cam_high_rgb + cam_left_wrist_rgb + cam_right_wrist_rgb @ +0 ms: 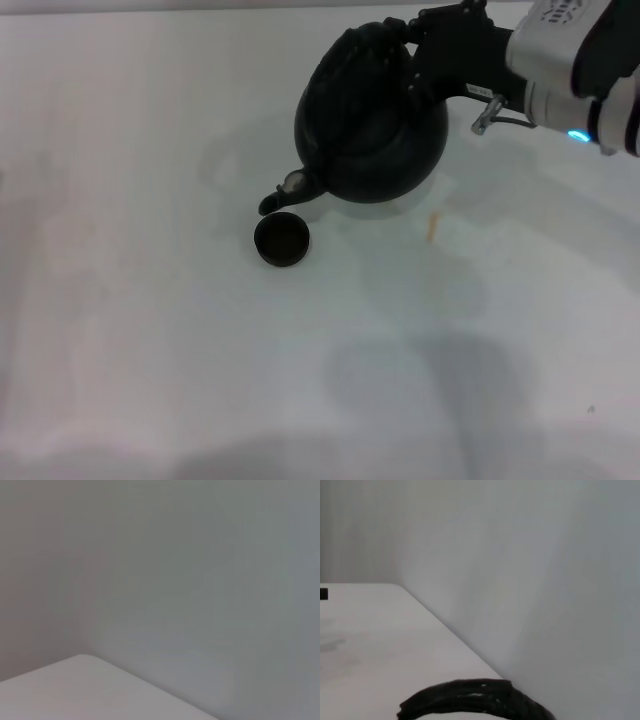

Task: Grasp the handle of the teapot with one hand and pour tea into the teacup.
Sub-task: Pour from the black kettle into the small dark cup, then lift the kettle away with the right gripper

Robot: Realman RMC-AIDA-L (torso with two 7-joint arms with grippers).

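teapot (375, 150): matt black | handle (475, 699): ridged, slight sheen | teacup (281, 239): dark, matt | table (150, 330): smooth white

The teapot (372, 135) is held toward one o'clock above the table (150, 330), tipped so its spout (285, 192) points to seven o'clock. The teacup (281, 239) stands on the table just below the spout tip. The right gripper (415, 40) reaches in from two o'clock, at the handle (375, 50) over the pot's top.

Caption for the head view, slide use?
Right gripper holds the teapot by its handle, tilted, spout over the teacup on the white table.
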